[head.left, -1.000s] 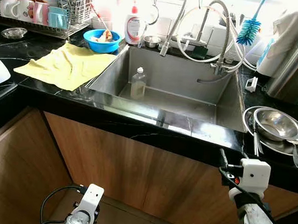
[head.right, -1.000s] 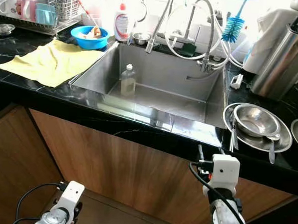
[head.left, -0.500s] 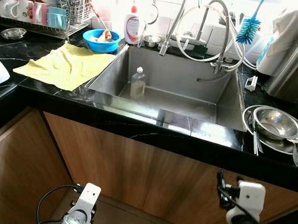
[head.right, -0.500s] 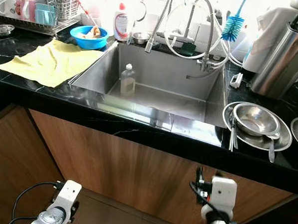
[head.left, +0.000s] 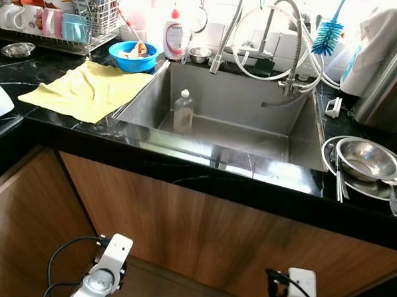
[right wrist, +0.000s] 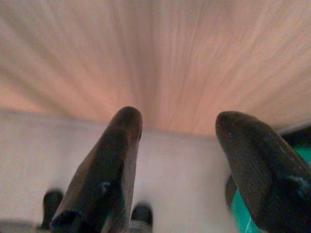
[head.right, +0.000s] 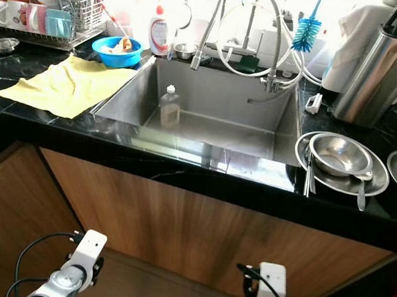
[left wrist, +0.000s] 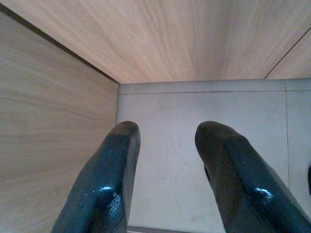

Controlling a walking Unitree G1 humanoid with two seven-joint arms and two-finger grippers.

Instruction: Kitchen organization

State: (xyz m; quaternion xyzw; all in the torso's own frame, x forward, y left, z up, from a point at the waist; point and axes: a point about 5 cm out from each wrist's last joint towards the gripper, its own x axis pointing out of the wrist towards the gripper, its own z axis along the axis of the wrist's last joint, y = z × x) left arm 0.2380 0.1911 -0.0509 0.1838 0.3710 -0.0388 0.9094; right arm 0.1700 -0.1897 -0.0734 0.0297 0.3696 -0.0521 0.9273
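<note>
Now both your arms hang low before the wooden cabinet front, under the table's front edge.

Your left end effector (left wrist: 165, 145) has its fingers spread over grey floor tile, holding nothing; your right end effector (right wrist: 182, 141) is likewise spread and holds nothing, its view blurred. Up on the black table (head.left: 203, 179), a clear bottle (head.left: 184, 110) stands upright in the steel sink (head.left: 299, 137). A yellow cloth (head.left: 88, 89) lies left of the sink, with a blue bowl (head.left: 133, 54) near the sink's far left corner. At the right edge, a steel bowl (head.left: 364, 160) sits on a plate (head.left: 330, 170).
</note>
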